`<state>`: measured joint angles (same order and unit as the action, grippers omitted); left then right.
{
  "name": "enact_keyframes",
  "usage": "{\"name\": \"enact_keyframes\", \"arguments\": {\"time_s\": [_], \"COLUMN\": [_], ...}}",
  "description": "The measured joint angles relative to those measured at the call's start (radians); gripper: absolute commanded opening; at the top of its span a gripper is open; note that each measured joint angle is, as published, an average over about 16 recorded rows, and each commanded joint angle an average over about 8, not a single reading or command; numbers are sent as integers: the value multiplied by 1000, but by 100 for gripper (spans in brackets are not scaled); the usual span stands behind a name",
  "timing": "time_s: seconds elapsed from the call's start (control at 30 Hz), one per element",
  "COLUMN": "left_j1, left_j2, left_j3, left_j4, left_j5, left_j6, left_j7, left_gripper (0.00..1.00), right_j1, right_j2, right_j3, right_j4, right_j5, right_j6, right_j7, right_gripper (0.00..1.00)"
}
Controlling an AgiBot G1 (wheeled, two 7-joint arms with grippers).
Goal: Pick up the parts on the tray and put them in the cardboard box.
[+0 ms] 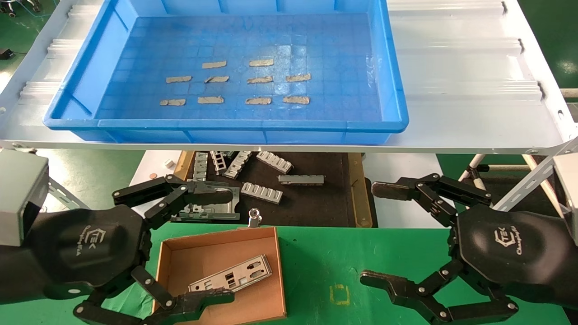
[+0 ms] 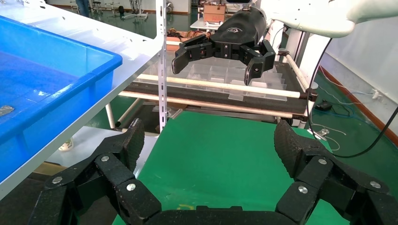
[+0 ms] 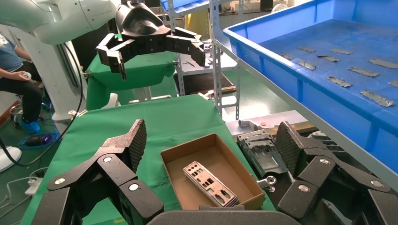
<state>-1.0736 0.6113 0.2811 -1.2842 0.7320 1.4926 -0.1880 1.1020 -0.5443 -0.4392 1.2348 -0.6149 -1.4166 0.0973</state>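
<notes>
a: biggest thing?
b: the tray [image 1: 397, 104], glossy blue plastic with a grid floor, on a white ribbed shelf [image 1: 469, 81]. ten tan torn tape strips [image 1: 214, 64] lie in it, no plates.
a: next?
b: the left gripper [image 1: 223, 243] and right gripper [image 1: 375, 234], black with textured pads, both spread wide and holding nothing, above the green cloth [image 1: 325, 257].
a: the part?
b: one silver punched plate [image 1: 231, 274], flat in the brown cardboard box [image 1: 216, 243].
a: behind it?
b: grey ribbed brackets [image 1: 262, 192] on a black mat [image 1: 316, 203].
</notes>
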Motion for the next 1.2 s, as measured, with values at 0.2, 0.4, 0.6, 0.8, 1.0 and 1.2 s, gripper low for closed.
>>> {"name": "enact_keyframes", "arguments": {"time_s": [0.2, 0.4, 0.6, 0.8, 1.0, 1.2], "left_j1": [0, 0, 0, 0, 0, 0], "left_j2": [0, 0, 0, 0, 0, 0], "left_j3": [0, 0, 0, 0, 0, 0], "left_j4": [0, 0, 0, 0, 0, 0], "left_j5": [0, 0, 0, 0, 0, 0], "left_j6": [0, 0, 0, 0, 0, 0], "left_j7": [0, 0, 0, 0, 0, 0], "left_gripper": [100, 100, 100, 100, 100, 100], "right_j1": [0, 0, 0, 0, 0, 0], "right_j2": [0, 0, 0, 0, 0, 0], "right_j3": [0, 0, 0, 0, 0, 0], "right_j4": [0, 0, 0, 0, 0, 0], "right_j5": [0, 0, 0, 0, 0, 0], "right_j6": [0, 0, 0, 0, 0, 0], "right_j7": [0, 0, 0, 0, 0, 0], "right_gripper": [100, 100, 100, 100, 100, 100]}}
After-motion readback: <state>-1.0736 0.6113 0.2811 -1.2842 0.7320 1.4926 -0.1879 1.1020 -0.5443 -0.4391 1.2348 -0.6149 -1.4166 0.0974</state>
